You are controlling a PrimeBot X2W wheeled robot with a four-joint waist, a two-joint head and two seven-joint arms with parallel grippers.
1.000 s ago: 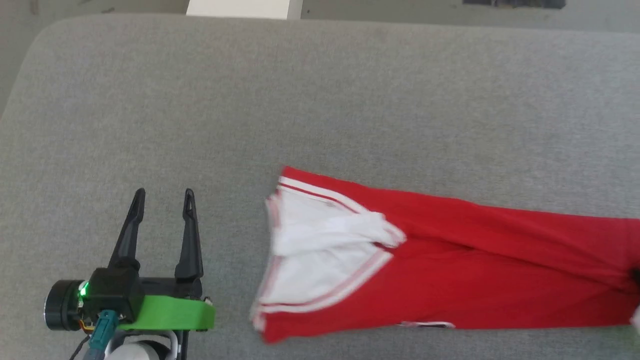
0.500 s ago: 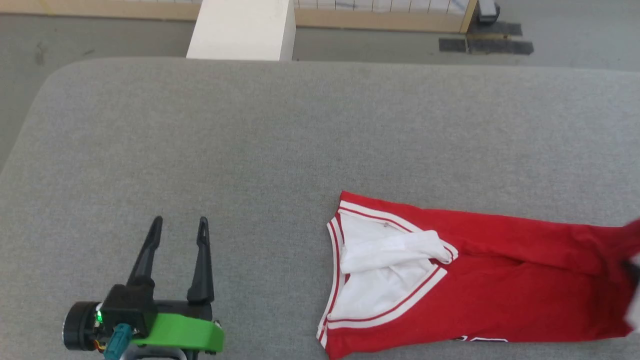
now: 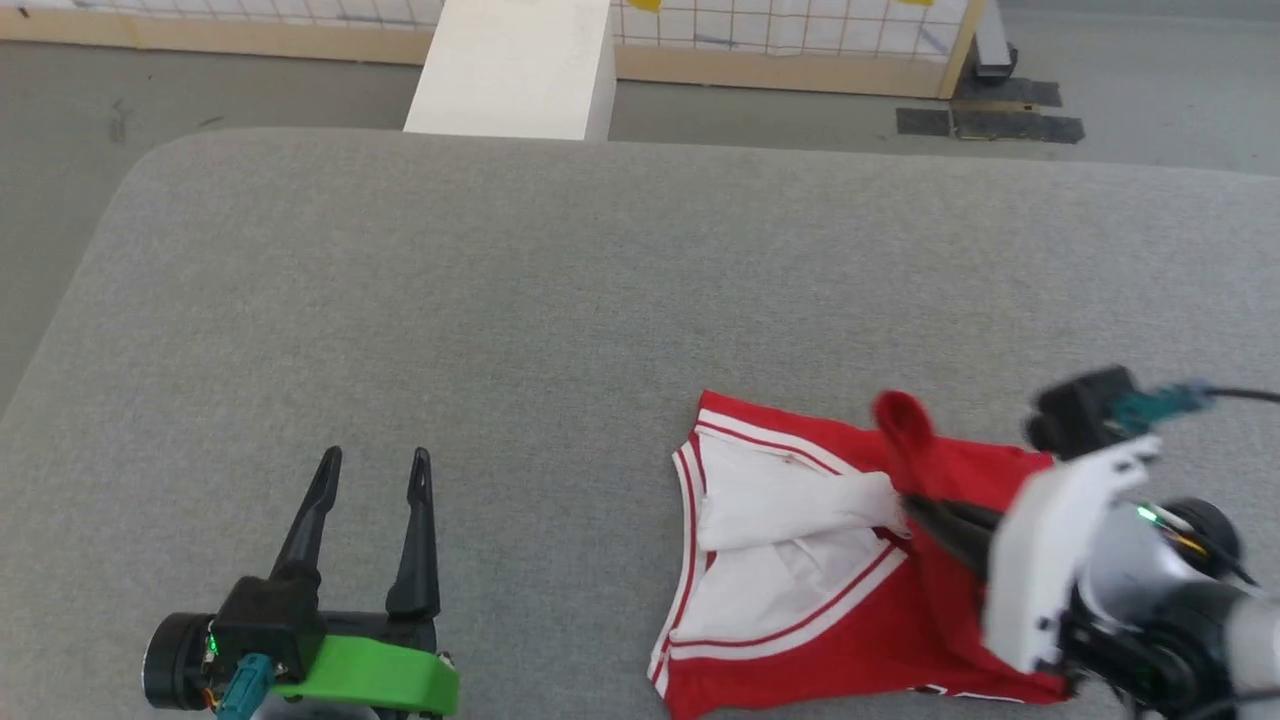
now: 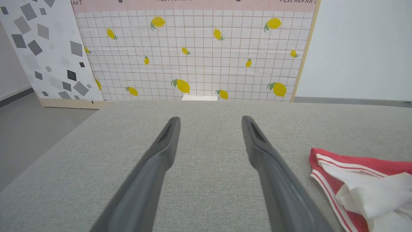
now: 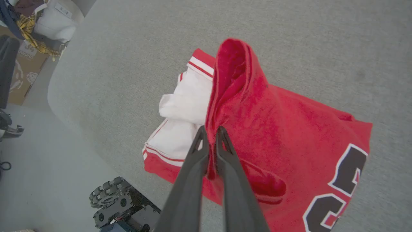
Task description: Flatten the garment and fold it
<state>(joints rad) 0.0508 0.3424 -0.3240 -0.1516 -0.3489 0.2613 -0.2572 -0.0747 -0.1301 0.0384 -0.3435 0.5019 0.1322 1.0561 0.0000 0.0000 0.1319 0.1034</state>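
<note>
The red garment (image 3: 850, 640) lies at the near right of the grey surface (image 3: 560, 300), its white sleeve with striped trim toward the left. My right gripper (image 3: 915, 502) is shut on a fold of its red cloth and holds that fold raised over the sleeve. The right wrist view shows the garment (image 5: 289, 129) pinched in my right gripper (image 5: 211, 130), with a black-and-white number print at lower right. My left gripper (image 3: 375, 465) stands open over bare surface, left of the garment. In the left wrist view the left gripper (image 4: 210, 120) is open, the garment (image 4: 360, 180) to its right.
A white block (image 3: 515, 70) stands beyond the far edge of the surface, before a gridded lemon-print panel (image 4: 193, 54). The surface's rounded left corner (image 3: 130, 190) drops to grey floor. A box with clothes (image 5: 38, 29) sits on the floor.
My right arm has come into the head view, carrying the garment's red end leftward over the rest, so the garment lies shorter. The head camera has shifted. The left gripper stays open.
</note>
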